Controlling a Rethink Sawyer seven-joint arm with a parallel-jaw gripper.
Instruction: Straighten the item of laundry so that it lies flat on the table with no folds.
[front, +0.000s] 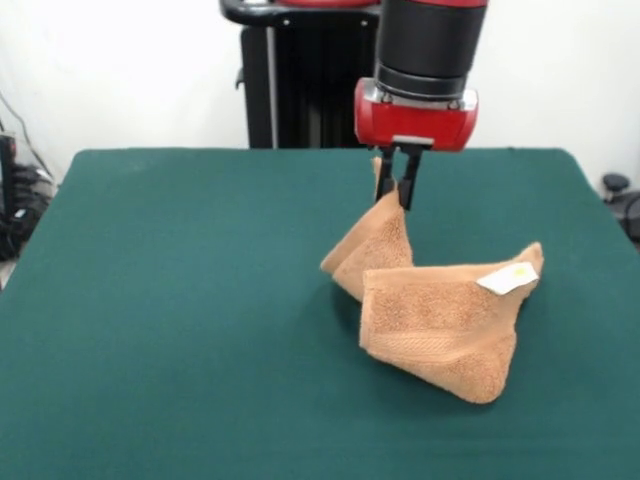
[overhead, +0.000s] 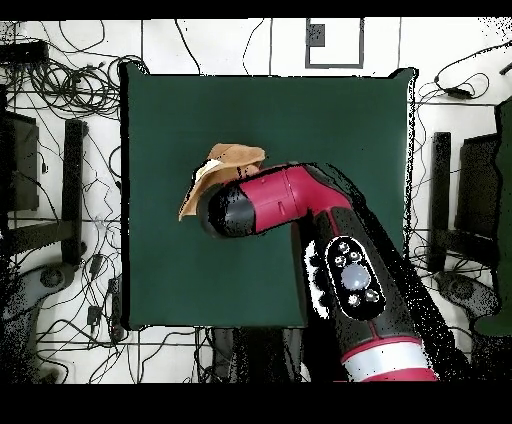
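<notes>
Towel (front: 440, 320): tan terry cloth, folded — one corner raised to a peak
Jaws: gripper (front: 397, 188) pinching that peak
Table (front: 170, 330): dark green felt

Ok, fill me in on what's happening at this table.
The Sawyer arm's gripper is shut on a corner of the tan towel, holding that corner pinched up above the green table. The rest of the towel lies on the cloth, folded over itself in a bunched, tent-like shape, with its white care tag showing on the upper fold. It is not flat yet. In the overhead view the arm covers much of the towel.
</notes>
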